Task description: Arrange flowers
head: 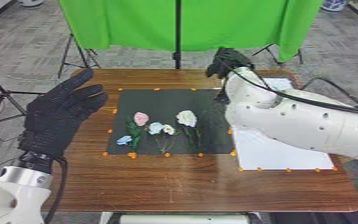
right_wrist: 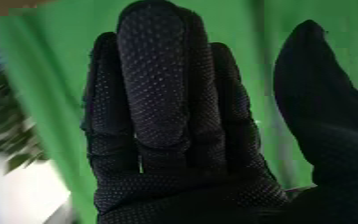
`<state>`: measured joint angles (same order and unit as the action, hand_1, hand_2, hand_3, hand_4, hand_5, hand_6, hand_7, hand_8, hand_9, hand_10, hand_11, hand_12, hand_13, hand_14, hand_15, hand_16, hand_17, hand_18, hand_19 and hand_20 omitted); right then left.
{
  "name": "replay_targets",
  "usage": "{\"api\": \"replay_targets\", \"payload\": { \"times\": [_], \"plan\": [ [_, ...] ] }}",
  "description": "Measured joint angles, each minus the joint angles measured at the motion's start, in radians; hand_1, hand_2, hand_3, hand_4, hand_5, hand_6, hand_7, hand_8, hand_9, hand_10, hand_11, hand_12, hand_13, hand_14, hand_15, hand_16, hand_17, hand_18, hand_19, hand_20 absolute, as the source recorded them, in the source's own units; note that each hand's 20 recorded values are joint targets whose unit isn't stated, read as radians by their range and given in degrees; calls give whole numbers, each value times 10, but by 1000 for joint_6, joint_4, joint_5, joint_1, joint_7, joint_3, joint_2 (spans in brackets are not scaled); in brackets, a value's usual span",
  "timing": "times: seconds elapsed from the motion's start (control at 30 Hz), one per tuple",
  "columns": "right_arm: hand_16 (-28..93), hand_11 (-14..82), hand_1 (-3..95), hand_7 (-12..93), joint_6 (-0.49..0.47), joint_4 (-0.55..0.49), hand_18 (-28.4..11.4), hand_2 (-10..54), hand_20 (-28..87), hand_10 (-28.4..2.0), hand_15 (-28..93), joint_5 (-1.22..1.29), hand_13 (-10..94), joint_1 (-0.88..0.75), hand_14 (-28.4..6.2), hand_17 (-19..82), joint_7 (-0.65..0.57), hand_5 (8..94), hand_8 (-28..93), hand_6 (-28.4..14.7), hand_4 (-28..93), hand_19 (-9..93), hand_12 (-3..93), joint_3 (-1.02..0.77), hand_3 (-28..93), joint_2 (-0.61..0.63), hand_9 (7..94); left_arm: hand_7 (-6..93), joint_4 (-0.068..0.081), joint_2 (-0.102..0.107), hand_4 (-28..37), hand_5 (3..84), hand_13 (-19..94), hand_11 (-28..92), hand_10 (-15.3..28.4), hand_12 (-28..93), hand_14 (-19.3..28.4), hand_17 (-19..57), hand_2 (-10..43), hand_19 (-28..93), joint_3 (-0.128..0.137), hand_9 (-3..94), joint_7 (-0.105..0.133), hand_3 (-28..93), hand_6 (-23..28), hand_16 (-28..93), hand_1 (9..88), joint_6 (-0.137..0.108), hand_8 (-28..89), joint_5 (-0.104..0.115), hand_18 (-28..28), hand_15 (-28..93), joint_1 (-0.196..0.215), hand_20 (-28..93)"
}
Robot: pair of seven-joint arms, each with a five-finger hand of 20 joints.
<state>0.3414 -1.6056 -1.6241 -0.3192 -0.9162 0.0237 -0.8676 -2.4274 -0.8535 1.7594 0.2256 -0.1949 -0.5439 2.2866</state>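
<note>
Head view, from my station: the flowers (head: 161, 129) lie on a dark mat (head: 162, 104) near the middle of the frame, on the brown table (head: 202, 187). I record a pink bloom, a larger white bloom, small pale blooms between them and a blue one at the mat's lower left. The right hand (head: 229, 61) is at upper right of centre, near the mat's far corner; the flowers are below and left of it in the frame, well apart from it. The right wrist view confirms it released, fingers straight and thumb standing apart. The left hand (head: 55, 114), at the frame's left, is likewise released, fingers extended upward; the flowers are to its right, apart from it.
</note>
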Motion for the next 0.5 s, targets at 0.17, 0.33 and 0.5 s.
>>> {"api": "replay_targets", "payload": {
  "times": [0.17, 0.33, 0.5],
  "plan": [
    [149, 136, 342, 133, 1, 67, -187, -89, -79, -170, 571, 20, 722, 45, -84, 386, -37, 557, -114, -24, -249, 895, 123, 34, 790, 66, 614, 150, -2, 0, -216, 381, 241, 297, 220, 123, 284, -83, 74, 560, 2, 343, 3, 769, 101, -85, 245, -1, -97, 0, 258, 515, 3, 286],
    [133, 102, 331, 132, -3, 110, -182, -94, -89, -173, 580, 24, 687, 62, -89, 380, -44, 500, -117, -15, -260, 893, 118, 72, 794, 116, 530, 151, -2, 0, -216, 380, 241, 297, 220, 123, 284, -83, 74, 560, 0, 344, 7, 769, 100, -85, 245, -2, -97, 0, 258, 515, 0, 287],
    [116, 66, 308, 114, -80, 145, -182, -94, -98, -179, 593, 59, 647, 33, -100, 366, -23, 412, -111, -12, -266, 898, 117, 27, 797, 142, 447, 152, -2, 0, -216, 380, 241, 298, 219, 123, 284, -83, 74, 560, -3, 343, 10, 769, 100, -85, 245, -2, -97, 0, 258, 516, -4, 286]
  ]
}}
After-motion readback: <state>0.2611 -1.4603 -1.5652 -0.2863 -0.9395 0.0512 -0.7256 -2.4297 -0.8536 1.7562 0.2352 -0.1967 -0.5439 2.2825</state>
